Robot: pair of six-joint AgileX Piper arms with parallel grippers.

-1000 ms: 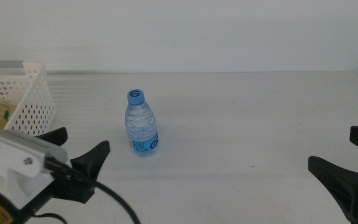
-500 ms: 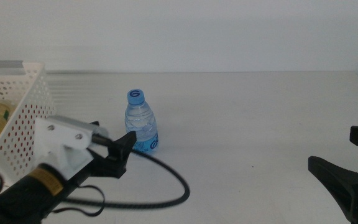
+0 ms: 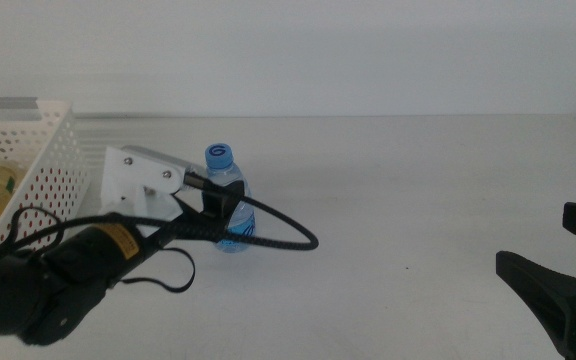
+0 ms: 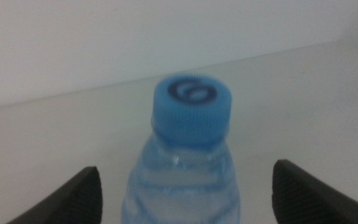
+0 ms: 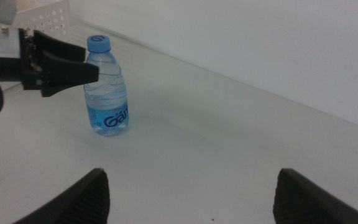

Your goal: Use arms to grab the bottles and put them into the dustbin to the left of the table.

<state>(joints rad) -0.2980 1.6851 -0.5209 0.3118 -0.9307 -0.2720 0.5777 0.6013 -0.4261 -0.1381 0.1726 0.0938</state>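
Bottle (image 3: 228, 205) stands upright mid-desk (image 3: 418, 190), not yet binned. We find the left claw (image 4: 185, 193) wide around it, the right claw (image 5: 191, 193) wide, waiting. One bottle lies in the dustbin (image 3: 43, 150).

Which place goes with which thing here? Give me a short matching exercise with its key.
Things:
1. water bottle
2. left gripper
3. right gripper
4. dustbin

Places:
A. at the table's far left edge
B. low at the right, open, waiting apart from everything
C. upright mid-table, blue cap on
D. jaws open on either side of the bottle

Pairs: 1-C, 2-D, 3-B, 4-A
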